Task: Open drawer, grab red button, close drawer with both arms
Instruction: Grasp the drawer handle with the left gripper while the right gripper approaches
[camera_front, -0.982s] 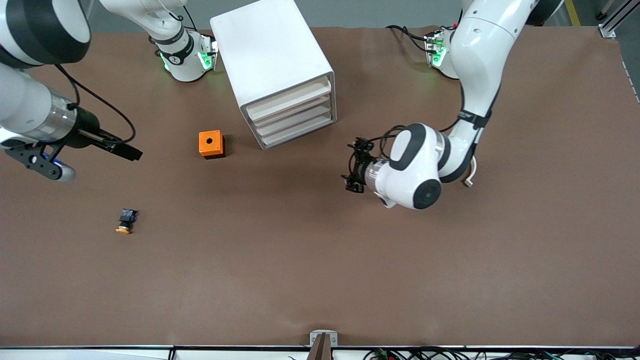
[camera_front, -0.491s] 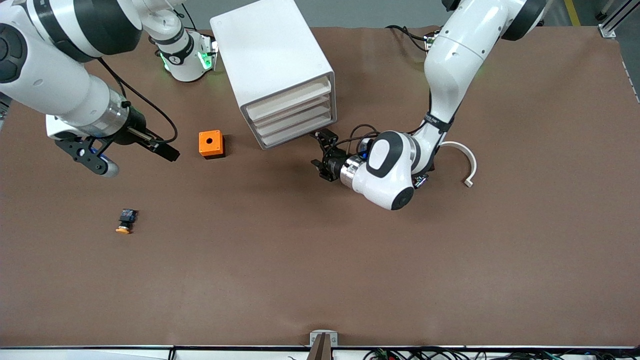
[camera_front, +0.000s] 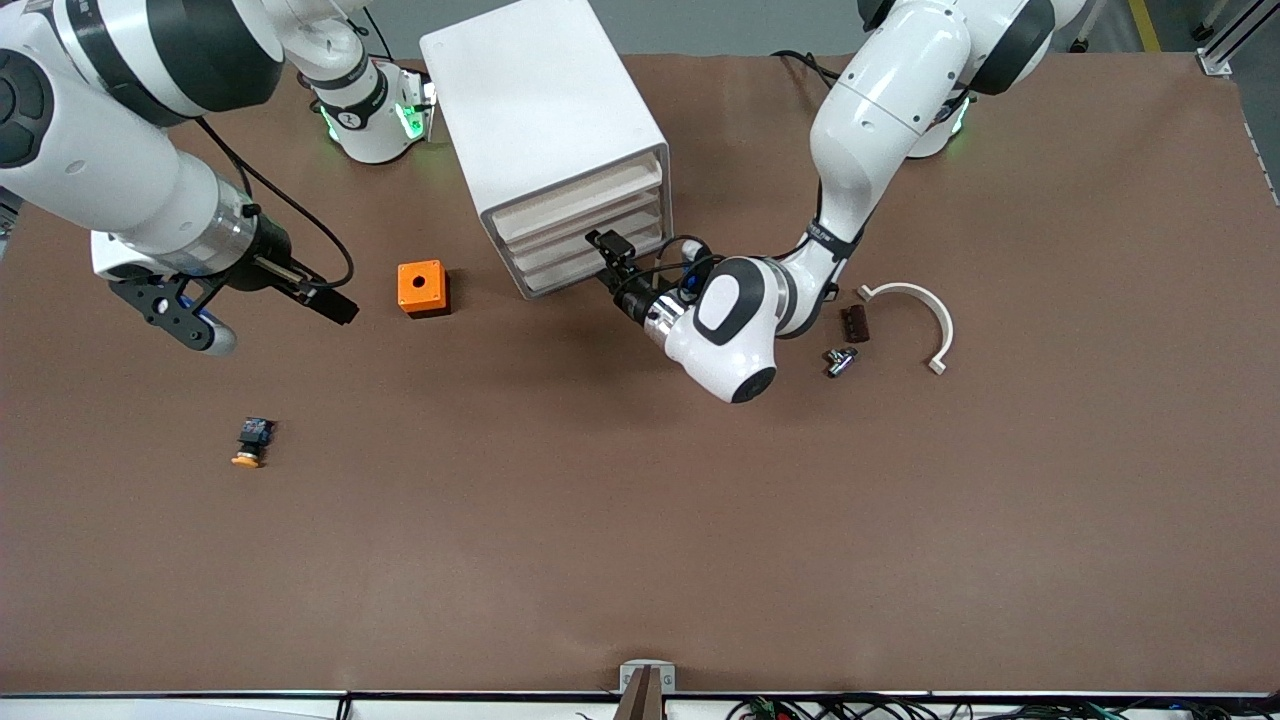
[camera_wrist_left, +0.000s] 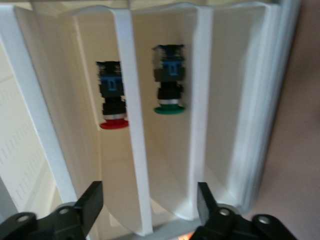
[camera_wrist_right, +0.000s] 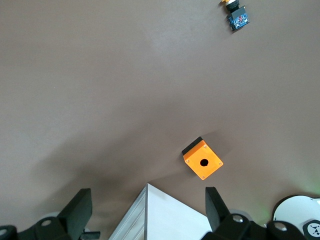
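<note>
Reaching toward the front of the white drawer box (camera_front: 560, 150), the left gripper (camera_front: 608, 250) sits right at the drawer fronts. Its two black fingers (camera_wrist_left: 90, 202) are spread wide and hold nothing. In the left wrist view you can look into the open-fronted drawers. The button (camera_wrist_left: 112, 95) with the red cap lies inside one drawer, and a green-capped button (camera_wrist_left: 170, 80) lies in the drawer beside it. All the drawers look shut.

The step now seems to be opening the drawer with the red button in it. To do it well, the left gripper should line up with that drawer's front edge, not the green one's. Then it should close on the lip and pull straight out, slow and even. A crooked pull could make the drawer stick or drag the whole box along the table.

The right gripper (camera_front: 320, 298) waits over the bare brown table (camera_front: 640, 550), near the orange box with a hole (camera_front: 422, 288). Its fingers are wide apart too, and empty. It may need to reach in for the button once the drawer is out.

An orange-capped button (camera_front: 250, 443) lies on the table, nearer the front camera than the orange box. A white curved piece (camera_front: 925, 305), a small dark block (camera_front: 853, 323) and a small metal part (camera_front: 840, 360) lie toward the left arm's end.

No words or brand names can be read on anything.
</note>
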